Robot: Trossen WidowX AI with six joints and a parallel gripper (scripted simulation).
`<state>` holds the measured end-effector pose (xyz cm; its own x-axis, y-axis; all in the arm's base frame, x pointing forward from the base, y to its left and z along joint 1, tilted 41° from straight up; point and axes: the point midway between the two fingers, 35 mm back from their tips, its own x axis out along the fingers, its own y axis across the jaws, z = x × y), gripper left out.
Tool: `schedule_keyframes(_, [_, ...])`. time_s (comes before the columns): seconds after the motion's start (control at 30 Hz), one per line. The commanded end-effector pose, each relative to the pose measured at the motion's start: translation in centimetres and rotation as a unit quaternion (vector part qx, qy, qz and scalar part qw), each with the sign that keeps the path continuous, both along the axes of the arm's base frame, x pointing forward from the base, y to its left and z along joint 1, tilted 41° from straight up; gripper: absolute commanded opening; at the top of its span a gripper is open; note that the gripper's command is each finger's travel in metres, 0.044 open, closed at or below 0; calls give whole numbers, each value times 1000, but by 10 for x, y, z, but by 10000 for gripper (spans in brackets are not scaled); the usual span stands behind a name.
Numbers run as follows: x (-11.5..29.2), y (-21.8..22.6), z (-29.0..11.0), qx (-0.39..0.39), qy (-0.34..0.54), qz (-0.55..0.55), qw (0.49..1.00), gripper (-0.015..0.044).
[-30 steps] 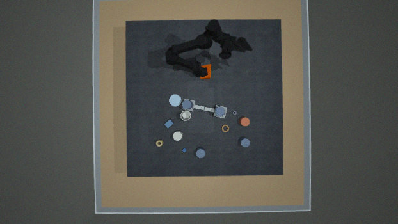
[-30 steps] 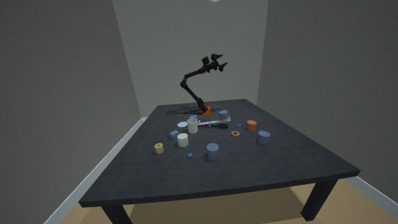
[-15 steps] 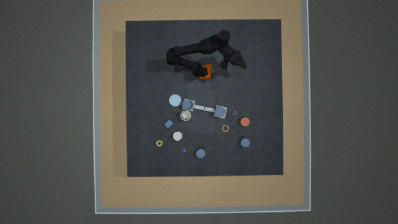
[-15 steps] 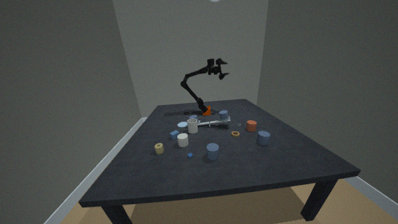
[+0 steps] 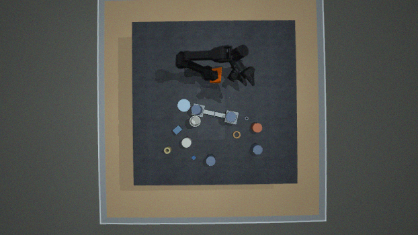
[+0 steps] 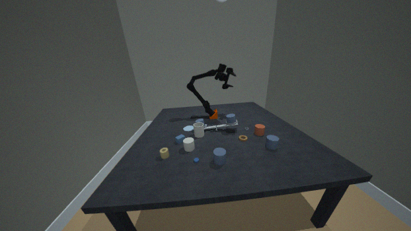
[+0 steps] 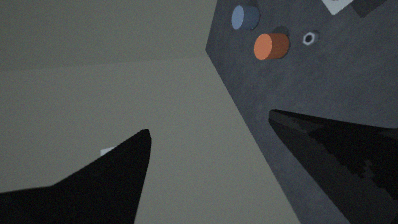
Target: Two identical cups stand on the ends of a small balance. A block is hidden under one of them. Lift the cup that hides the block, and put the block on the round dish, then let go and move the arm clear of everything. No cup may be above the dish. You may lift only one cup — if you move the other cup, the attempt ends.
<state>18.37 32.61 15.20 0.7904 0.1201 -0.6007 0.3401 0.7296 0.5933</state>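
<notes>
The small balance (image 5: 214, 113) (image 6: 215, 127) lies mid-table with two identical blue-grey cups on its ends: the left cup (image 5: 196, 109) (image 6: 199, 121) and the right cup (image 5: 230, 116) (image 6: 230, 118). In the side view the left cup is partly hidden behind a white mug. The light blue round dish (image 5: 183, 105) (image 6: 188, 128) lies flat just left of the left cup. No hidden block shows. My gripper (image 5: 246, 75) (image 6: 230, 79) (image 7: 210, 124) is open and empty. It hangs high in the air near the arm's base, behind the balance and far from both cups.
A white mug (image 5: 195, 121) (image 6: 198, 129) stands by the left cup. Around lie a blue block (image 5: 177, 129), a white cylinder (image 5: 186, 142), a yellow ring (image 5: 167, 150), an orange ring (image 5: 239, 134), an orange cylinder (image 5: 257, 127) (image 7: 271, 46), two blue cylinders (image 5: 210, 160) (image 5: 257, 149) and a nut (image 5: 246, 118) (image 7: 310, 38).
</notes>
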Motion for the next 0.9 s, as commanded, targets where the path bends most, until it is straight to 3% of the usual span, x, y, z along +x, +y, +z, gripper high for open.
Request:
schedule_keyframes(0.0, [7, -21, -12, -75, 6, -5, 997, 440])
schedule_keyframes(0.43, [21, -93, -25, -292, 45, -15, 955, 440])
schedule_keyframes(0.87, [24, -162, -17, -487, 114, -10, 866, 440])
